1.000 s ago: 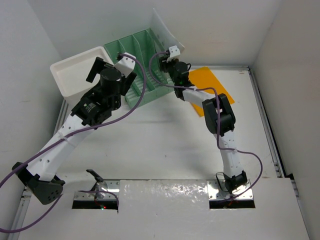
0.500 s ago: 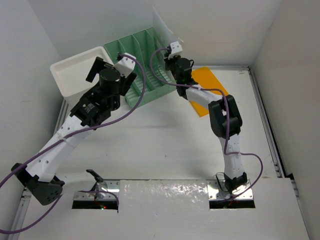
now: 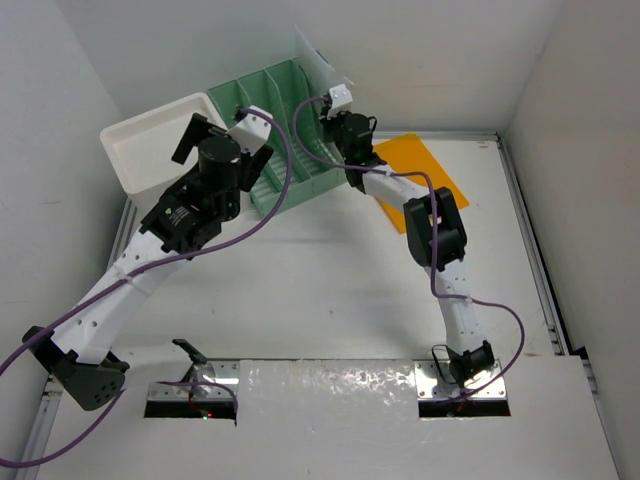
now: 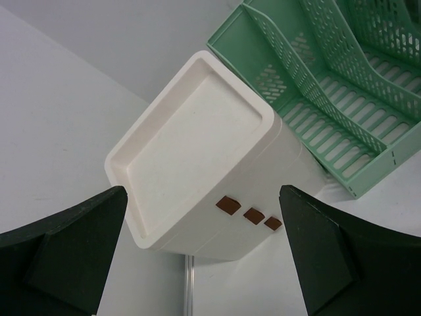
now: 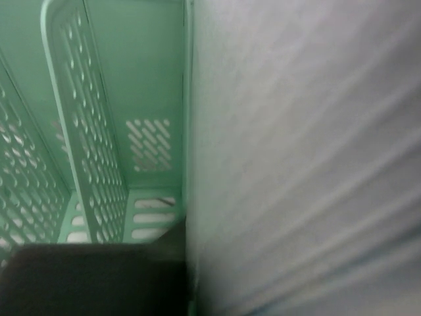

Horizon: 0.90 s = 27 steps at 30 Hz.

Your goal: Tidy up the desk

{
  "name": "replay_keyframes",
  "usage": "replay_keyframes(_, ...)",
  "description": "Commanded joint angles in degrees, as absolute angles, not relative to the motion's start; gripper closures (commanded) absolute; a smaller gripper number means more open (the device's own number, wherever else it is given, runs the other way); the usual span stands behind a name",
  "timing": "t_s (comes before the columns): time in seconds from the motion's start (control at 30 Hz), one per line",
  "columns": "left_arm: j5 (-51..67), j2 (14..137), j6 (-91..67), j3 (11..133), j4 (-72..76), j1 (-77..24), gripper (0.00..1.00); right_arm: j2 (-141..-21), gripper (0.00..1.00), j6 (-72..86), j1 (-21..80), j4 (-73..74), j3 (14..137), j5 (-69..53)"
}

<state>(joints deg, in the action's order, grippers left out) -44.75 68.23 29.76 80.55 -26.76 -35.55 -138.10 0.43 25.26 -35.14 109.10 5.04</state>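
Note:
The white desk [image 3: 330,290] carries a green slotted file organizer [image 3: 285,120] at the back and an orange folder [image 3: 418,172] lying flat to its right. My right gripper [image 3: 328,103] is shut on a translucent white sheet [image 3: 318,62] and holds it upright over the organizer's right end. In the right wrist view the sheet [image 5: 309,151] fills the right side, against a green compartment wall [image 5: 158,79]. My left gripper [image 3: 215,128] is open and empty, in front of a white drawer box [image 3: 150,145]. The box [image 4: 197,151] lies beyond its spread fingers [image 4: 72,230].
The white drawer box stands at the back left corner, touching the organizer [image 4: 329,99]. It has three brown squares [image 4: 248,214] on its front. A silver rail [image 3: 530,250] edges the desk on the right. White walls close in behind and at both sides.
My right gripper has shifted a little to the left with the sheet, further over the organizer. The left arm has not moved.

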Motion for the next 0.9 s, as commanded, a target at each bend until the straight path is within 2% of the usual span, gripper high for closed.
replay_keyframes(0.0, -45.4, 67.2, 30.1, 81.1, -25.0, -35.0, 0.0, -136.2, 0.71, 0.4, 25.2, -39.3, 109.5, 4.0)
replay_keyframes(0.07, -45.3, 67.3, 30.0, 81.1, -24.9, -35.1, 0.0, -135.1, 0.43, 0.4, 25.2, -39.2, 107.9, 4.1)
replay_keyframes(0.1, -45.2, 67.3, 29.9, 81.1, -24.9, -35.0, 0.0, -134.3, 0.25, 0.4, 25.2, -38.9, 105.8, 4.0)
replay_keyframes(0.2, -44.9, 67.3, 29.7, 81.0, -25.1, -35.0, 0.0, -126.9, 0.1, 0.4, 25.2, -37.2, 100.7, 4.7)
replay_keyframes(0.3, -44.6, 67.3, 29.8, 80.9, -25.2, -35.0, 0.0, -118.0, 0.04, 1.3, 25.2, -29.1, 95.9, 7.2)
replay_keyframes(0.47, -43.2, 66.6, 29.5, 80.2, -25.3, -35.1, 0.0, -103.7, 0.03, 1.1, 23.6, -9.3, 83.7, 18.0)
replay_keyframes(0.53, -42.2, 66.4, 29.3, 79.9, -25.2, -35.2, 0.0, -99.2, 0.07, 11.1, 19.1, -6.3, 77.6, 20.0)
replay_keyframes(0.6, -40.8, 66.4, 28.7, 79.7, -25.7, -35.2, 0.0, -92.5, 0.1, 25.7, 11.0, -6.8, 65.5, 11.6)
replay_keyframes(0.7, -38.6, 66.4, 28.1, 79.4, -26.3, -35.2, 0.0, -86.5, 0.3, 43.0, 1.5, -15.2, 48.9, -0.3)
replay_keyframes(0.73, -37.9, 66.4, 28.0, 79.0, -26.4, -35.2, 0.0, -85.2, 0.4, 48.5, -1.0, -20.7, 42.3, -2.9)
replay_keyframes(0.77, -37.4, 66.4, 27.9, 78.9, -26.5, -35.2, 0.0, -85.0, 0.43, 50.0, -1.8, -22.6, 40.1, -6.0)
replay_keyframes(0.83, -36.9, 66.5, 27.8, 78.6, -26.5, -35.2, 0.0, -84.9, 0.43, 50.6, -2.0, -22.7, 38.2, -7.5)
replay_keyframes(0.87, -36.7, 66.6, 27.7, 78.5, -26.5, -35.2, 0.0, -85.2, 0.4, 51.5, -2.0, -21.5, 37.1, -8.4)
